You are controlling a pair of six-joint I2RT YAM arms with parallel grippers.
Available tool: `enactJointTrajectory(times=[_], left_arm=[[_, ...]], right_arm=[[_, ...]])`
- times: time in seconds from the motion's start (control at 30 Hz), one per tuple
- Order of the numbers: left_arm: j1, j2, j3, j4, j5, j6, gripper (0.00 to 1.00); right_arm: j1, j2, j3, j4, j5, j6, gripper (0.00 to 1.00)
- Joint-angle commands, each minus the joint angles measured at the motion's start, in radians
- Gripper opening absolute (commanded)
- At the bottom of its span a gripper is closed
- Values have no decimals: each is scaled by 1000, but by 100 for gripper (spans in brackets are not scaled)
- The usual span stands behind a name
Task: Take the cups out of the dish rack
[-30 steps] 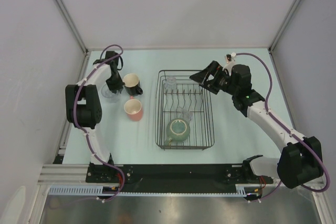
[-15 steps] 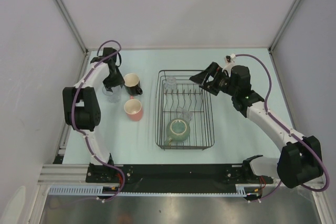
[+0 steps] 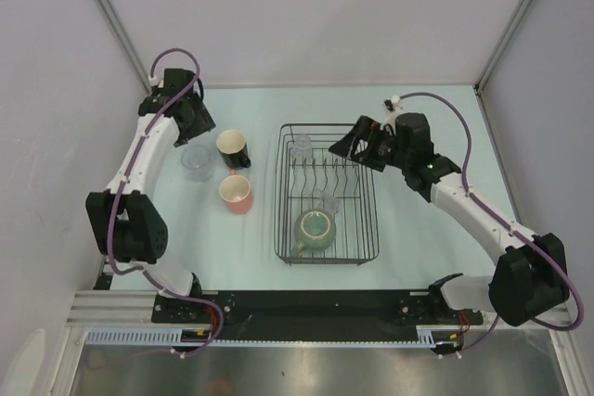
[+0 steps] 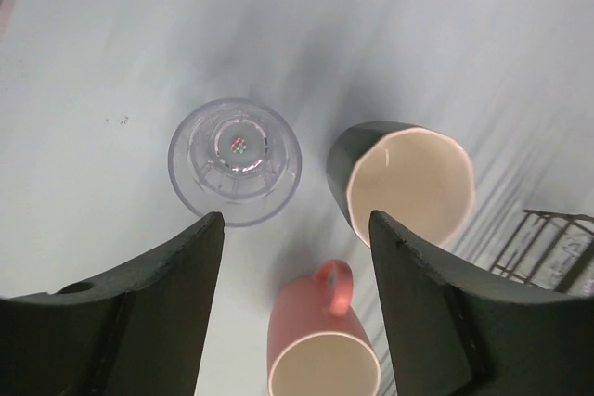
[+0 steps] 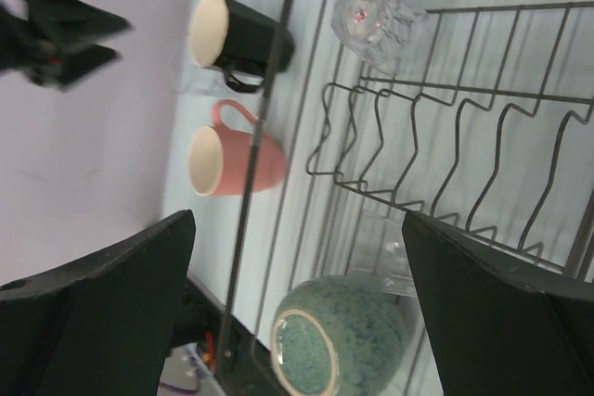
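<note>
Beside the black wire dish rack [image 3: 278,194] stand three cups on the table: a clear glass tumbler [image 3: 196,160] [image 4: 234,162], a dark pale-rimmed cup [image 3: 232,147] [image 4: 401,183] and a salmon-pink cup [image 3: 236,194] [image 4: 320,350]. My left gripper [image 3: 197,121] [image 4: 295,218] hovers open above them, holding nothing. Inside the rack sit a sage-green mug [image 3: 316,230] [image 5: 339,340], one glass tumbler [image 3: 302,146] [image 5: 376,11] at the far corner and another tumbler [image 3: 325,201] [image 5: 385,252] among the slot wires. My right gripper [image 3: 345,147] [image 5: 297,220] is open above the rack's far right part.
Grey walls close in the table on three sides, with metal posts at the far corners. The rack's row of upright wires [image 5: 436,136] runs between the far tumbler and the green mug. Both arm bases sit at the near edge.
My left gripper opened, let go of the clear tumbler on the table, and lifted back toward the far left. My right gripper shifted slightly left over the rack.
</note>
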Motion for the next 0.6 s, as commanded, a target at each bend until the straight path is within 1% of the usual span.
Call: enactJointTrajectory(times=[0.0,0.03,0.07,0.1,0.13,0.2,0.4,0.43,0.57], left_arm=[[-38,-131,29,-5,-31,-35,70],[-48,-169,25,-4,-37,-41,70],[-57,-189,18,5,-38,-39,70],[-80,-213,-1,13,-38,-41,70],[-89,-258,-17,36,-31,-44,71],[-124,-307,-67,59,-23,-47,71],[-218,-462,-199,133,-15,-67,71],[-229,-476,-215,145,-15,-69,71],[-271,-519,-297,156,-8,-82,70]], right_arm=[[135,65,188,-281,169,-271,100],[169,82,211,-384,279,-315,100],[230,92,225,-418,324,-345,100],[253,108,236,-470,362,-380,100],[272,112,244,-487,425,-388,100],[312,123,244,-527,481,-400,100],[368,134,213,-582,562,-388,99],[373,138,201,-583,564,-385,97],[398,154,178,-569,565,-379,94]])
